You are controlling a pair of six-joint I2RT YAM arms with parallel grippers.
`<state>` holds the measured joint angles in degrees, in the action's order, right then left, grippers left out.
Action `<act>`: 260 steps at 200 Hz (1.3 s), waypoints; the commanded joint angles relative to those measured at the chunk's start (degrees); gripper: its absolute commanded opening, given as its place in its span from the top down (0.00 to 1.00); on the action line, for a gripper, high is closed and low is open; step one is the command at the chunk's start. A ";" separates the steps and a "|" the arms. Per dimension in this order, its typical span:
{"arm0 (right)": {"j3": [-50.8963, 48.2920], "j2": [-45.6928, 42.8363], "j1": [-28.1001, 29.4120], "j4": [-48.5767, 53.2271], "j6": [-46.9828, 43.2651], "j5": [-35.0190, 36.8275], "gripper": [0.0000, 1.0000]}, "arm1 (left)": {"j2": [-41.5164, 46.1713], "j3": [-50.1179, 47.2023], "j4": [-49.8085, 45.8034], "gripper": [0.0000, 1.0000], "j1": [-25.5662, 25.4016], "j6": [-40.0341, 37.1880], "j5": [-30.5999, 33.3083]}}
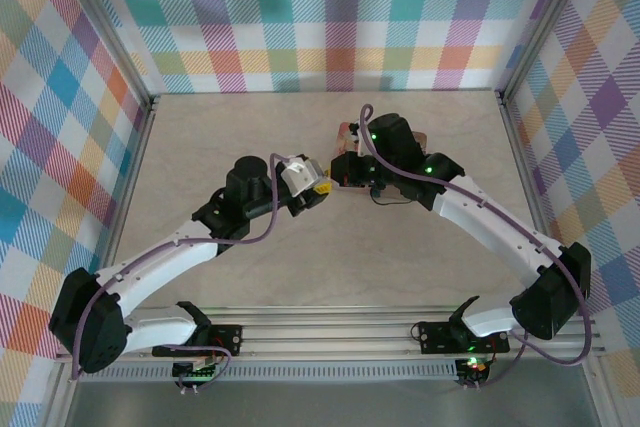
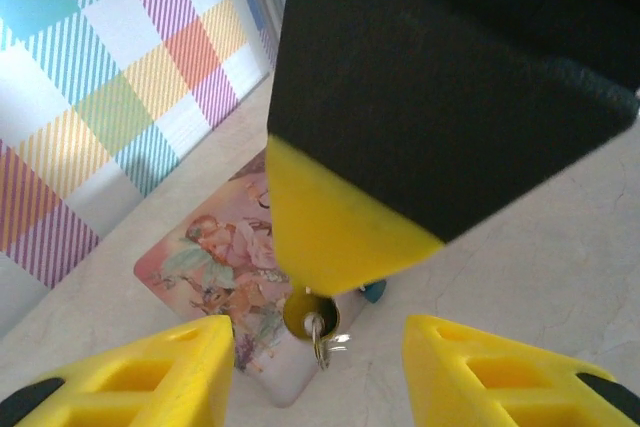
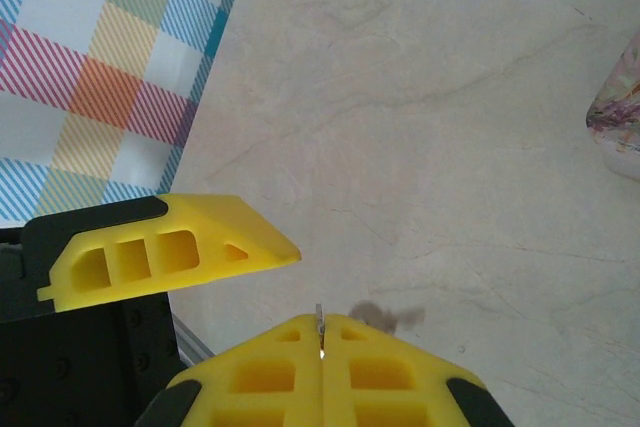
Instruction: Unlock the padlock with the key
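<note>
My right gripper (image 3: 321, 332) is shut, with a thin metal sliver sticking out between its fingertips. In the left wrist view its big yellow-tipped finger (image 2: 340, 227) hangs in front, and under its tip sits a small gold round head with a silver ring through it, seemingly the key (image 2: 310, 315). Beside that finger a small blue bit peeks out, seemingly the padlock (image 2: 373, 291), otherwise hidden. My left gripper (image 2: 318, 367) stands open just short of the key, with nothing between its fingers. From above, the left gripper (image 1: 318, 190) and right gripper (image 1: 346, 177) meet tip to tip mid-table.
A pink illustrated box (image 2: 205, 267) lies flat on the table behind the key, near the checked far wall; its corner shows at the edge (image 3: 622, 122) of the right wrist view. Bare marbled tabletop (image 1: 330, 267) lies toward the arm bases.
</note>
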<state>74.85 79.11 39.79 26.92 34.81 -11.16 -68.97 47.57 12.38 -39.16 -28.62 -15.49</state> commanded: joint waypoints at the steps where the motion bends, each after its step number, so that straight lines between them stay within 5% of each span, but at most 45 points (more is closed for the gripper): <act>1: 1.53 0.43 0.38 0.30 0.96 -0.79 1.00 | -1.18 2.44 0.98 0.52 -2.05 -3.63 3.31; 51: 1.02 -0.29 0.38 0.07 1.73 -0.58 1.00 | -2.84 3.08 1.23 0.57 -3.51 -5.25 7.60; 92: 0.75 -0.41 0.37 0.27 2.82 -0.07 1.00 | -2.19 2.91 0.50 0.85 -3.93 -5.11 10.96; 141: 0.65 -0.53 0.36 -0.61 4.17 0.11 1.00 | -0.99 3.53 -3.66 1.00 -3.94 -3.00 11.39; 161: 0.48 -1.24 0.37 -1.64 3.91 0.09 0.72 | -0.60 3.51 -5.03 1.00 -4.00 -1.86 9.92; 188: -0.67 -4.57 -0.30 -3.42 0.96 0.69 0.53 | -0.19 4.56 -8.09 1.00 -3.49 0.74 4.99; 260: -6.47 -12.05 -7.09 -14.15 -8.96 -18.83 0.45 | -0.74 7.81 -8.50 1.00 6.20 16.85 -26.17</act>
<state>69.28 67.81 32.91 17.23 31.66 -21.61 -69.69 52.47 3.70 -35.53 -18.90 -27.20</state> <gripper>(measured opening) 0.542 0.065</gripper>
